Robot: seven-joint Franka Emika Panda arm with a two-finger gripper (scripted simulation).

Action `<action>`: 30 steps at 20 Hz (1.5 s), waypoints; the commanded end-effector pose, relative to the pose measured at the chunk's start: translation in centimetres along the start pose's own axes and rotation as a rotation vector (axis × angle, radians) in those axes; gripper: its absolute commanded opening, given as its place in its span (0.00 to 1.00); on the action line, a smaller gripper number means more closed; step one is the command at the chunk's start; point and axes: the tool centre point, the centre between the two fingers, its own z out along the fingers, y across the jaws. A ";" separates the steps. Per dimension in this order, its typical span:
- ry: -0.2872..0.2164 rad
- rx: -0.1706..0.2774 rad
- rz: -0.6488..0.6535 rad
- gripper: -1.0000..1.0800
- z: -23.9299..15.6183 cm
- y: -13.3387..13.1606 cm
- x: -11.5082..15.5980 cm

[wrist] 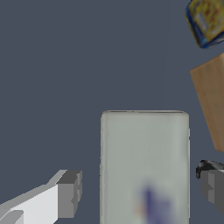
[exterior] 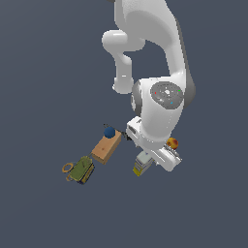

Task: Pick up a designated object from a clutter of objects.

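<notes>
The designated object, a white-grey carton with a blurred blue-purple print, stands between my fingers in the wrist view. In the exterior view only its white and yellow end shows below the hand. My gripper is open, one finger on each side of the carton with a gap on both sides. From the exterior, the gripper hangs right over the carton. The rest of the clutter of objects lies around it: a tan block, a blue ball, an olive green packet and an orange-red ball.
The tan block lies close beside the carton, near one finger. The blue ball lies beyond that block. A tan ring shows beside the olive packet. The white arm hides the floor behind the carton.
</notes>
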 end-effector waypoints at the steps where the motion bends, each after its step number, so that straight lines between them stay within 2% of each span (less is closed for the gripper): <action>1: 0.001 0.001 0.001 0.96 0.4 -0.1 0.1; 3: 0.001 0.001 0.001 0.96 0.4 -0.1 0.1; 4: 0.001 0.001 0.001 0.00 0.4 -0.1 0.1; 19: 0.001 0.001 0.001 0.00 -0.2 0.1 0.0; 30: 0.001 0.001 0.001 0.00 -5.7 2.4 -1.4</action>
